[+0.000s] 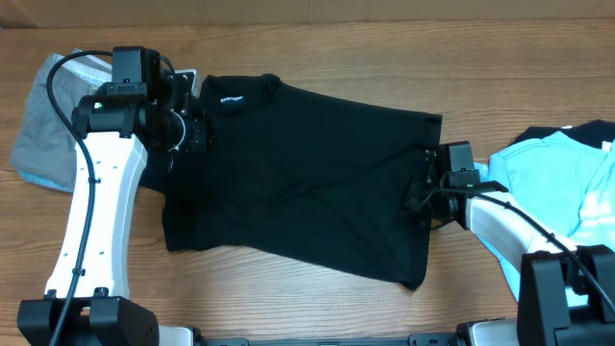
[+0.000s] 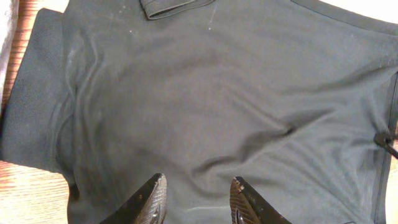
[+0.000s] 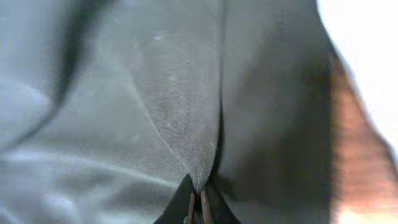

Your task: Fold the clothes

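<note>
Across the middle of the wooden table (image 1: 288, 38) lies the black T-shirt (image 1: 298, 173), spread nearly flat, its collar (image 1: 245, 93) toward the far left and its hem (image 1: 428, 207) toward the right. At that hem the right gripper (image 1: 423, 187) is clenched on a pinch of the black cloth; its wrist view shows a ridge of fabric drawn up into the closed tips. At the collar end the left gripper (image 1: 197, 130) sits over the shoulder with its fingers (image 2: 152, 199) apart and holding nothing; they are well clear of the cloth below. The grey shorts (image 1: 43, 125) lie at the far left and the light blue T-shirt (image 1: 548, 168) at the right. The step in hand looks like the right gripper tugging the hem straight before a fold. To do the fold well, the left gripper should come down at the shoulder, catch both layers and close firmly before either arm lifts, and the right one's hold should take in both layers of the hem. Both arms should then rise together with the cloth taut between them, so the fold line falls straight and the chest wrinkles pull out.
</note>
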You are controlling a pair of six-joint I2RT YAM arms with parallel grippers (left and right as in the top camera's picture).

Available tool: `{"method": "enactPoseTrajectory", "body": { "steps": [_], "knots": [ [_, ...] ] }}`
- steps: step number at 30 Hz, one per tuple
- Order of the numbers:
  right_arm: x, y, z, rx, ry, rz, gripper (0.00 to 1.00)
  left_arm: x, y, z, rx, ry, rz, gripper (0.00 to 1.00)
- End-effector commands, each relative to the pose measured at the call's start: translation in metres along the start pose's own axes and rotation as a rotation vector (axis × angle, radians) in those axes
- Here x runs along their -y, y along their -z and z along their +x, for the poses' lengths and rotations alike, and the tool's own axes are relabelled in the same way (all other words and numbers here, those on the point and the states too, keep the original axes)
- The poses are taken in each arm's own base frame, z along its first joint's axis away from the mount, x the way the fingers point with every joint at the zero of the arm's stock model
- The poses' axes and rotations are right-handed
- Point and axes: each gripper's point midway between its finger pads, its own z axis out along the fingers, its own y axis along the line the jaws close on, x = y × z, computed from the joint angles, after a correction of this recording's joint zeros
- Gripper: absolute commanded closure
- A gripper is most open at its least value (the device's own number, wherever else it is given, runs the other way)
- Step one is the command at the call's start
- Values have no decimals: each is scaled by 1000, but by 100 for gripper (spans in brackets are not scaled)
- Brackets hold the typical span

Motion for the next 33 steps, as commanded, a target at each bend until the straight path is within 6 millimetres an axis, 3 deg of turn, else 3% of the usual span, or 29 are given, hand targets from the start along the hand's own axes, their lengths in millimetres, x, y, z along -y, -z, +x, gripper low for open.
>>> {"method": "enactPoseTrajectory", "body": {
  "steps": [1,6,10,11,13,14,15,20,22,26,28,33],
  "knots": [
    [18,25,-33,75,-55,102,96,2,-2,-2,0,-30,10,62],
    [35,64,-54,83,-143,188,96,2,-3,-5,10,-32,10,62],
    [38,76,-61,80,-170,196,96,2,-8,-5,2,-33,11,61],
    [39,76,-60,78,-173,199,91,2,-9,-5,0,-33,12,61],
    [40,76,-60,75,-174,200,48,1,-12,-5,-8,-31,11,60],
    [41,76,-58,67,-176,203,36,1,-13,-4,-14,-30,11,60],
    [42,76,-53,47,-180,207,32,0,-16,-3,-22,-28,10,60],
    [52,80,-19,-87,-200,262,32,-4,-19,6,-67,-30,-6,62],
    [50,81,-3,-156,-214,250,36,-10,-19,10,-81,-25,-40,64],
    [42,80,40,-323,-226,216,42,-15,-18,11,-85,-8,-68,64],
    [39,75,62,-393,-224,204,50,-15,-18,12,-90,-7,-69,64],
    [33,61,112,-518,-208,194,49,-15,-18,11,-88,-7,-68,63]
  ]
}}
